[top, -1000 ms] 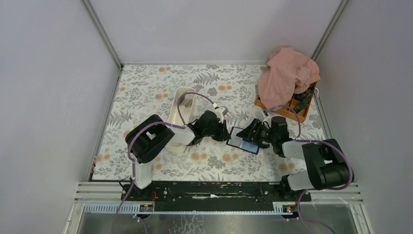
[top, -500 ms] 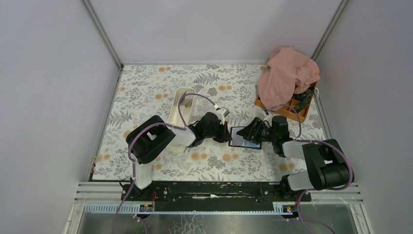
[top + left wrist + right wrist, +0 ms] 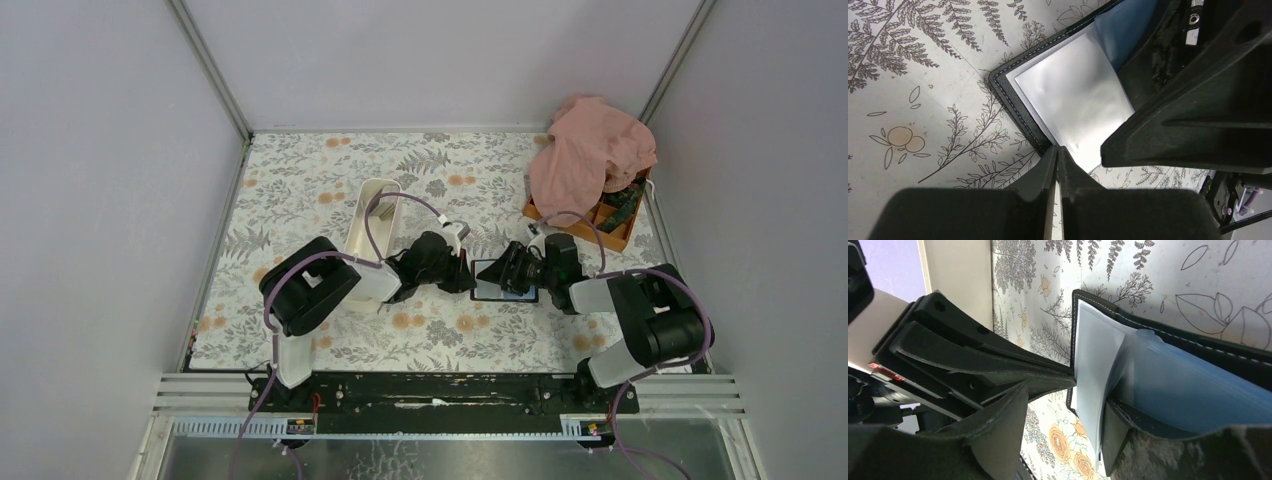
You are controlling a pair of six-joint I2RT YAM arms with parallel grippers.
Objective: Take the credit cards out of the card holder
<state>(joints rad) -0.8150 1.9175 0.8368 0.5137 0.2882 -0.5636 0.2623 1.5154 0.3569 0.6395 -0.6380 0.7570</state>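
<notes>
Currently: card holder [image 3: 488, 285] open at bench [image 3: 300, 180] centre. Left fingers [image 3: 1048, 170], 9 o'clock, clenched at pale card [image 3: 1073, 100] edge; right fingers [image 3: 998, 440], 3 o'clock, spread, one pressing holder. Risk: pinch slipping off, or dragging holder along.

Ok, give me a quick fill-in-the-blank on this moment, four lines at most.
1. The cloth draped over the orange box is ___.
2. The left gripper, at the edge of the holder, is ___.
3. The right gripper is ___.
4. The tray beside the left arm is ___ in colour.
Missing words: pink; shut; open; white.
</notes>
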